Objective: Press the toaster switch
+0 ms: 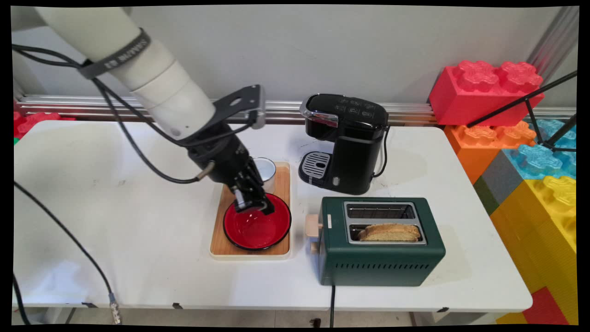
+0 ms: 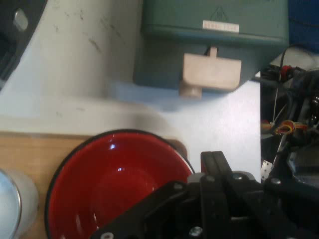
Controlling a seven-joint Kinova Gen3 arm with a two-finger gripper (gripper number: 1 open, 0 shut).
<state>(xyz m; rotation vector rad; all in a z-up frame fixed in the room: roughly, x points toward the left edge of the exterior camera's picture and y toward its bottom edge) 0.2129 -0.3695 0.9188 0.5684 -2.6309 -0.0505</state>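
The gripper [image 1: 252, 206] was closed tight on the back rim of the red bowl [image 1: 257, 229]. The bowl sat on the wooden tray [image 1: 281, 184] near the middle of the table [image 1: 115, 221], with a white cup [image 1: 266, 169] just behind it.

1. The black two-finger end effector [image 1: 252, 206] covers the far rim of the glossy red bowl [image 1: 257, 228]; its fingertips cannot be made out.
2. The arm partly hides the small white cup [image 1: 267, 169].
3. In the hand view, the dark green toaster [image 2: 214, 40] is cut off at the top edge.

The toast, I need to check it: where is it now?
In the main view, the toast sits in the near slot of the green toaster, right of the wooden tray.
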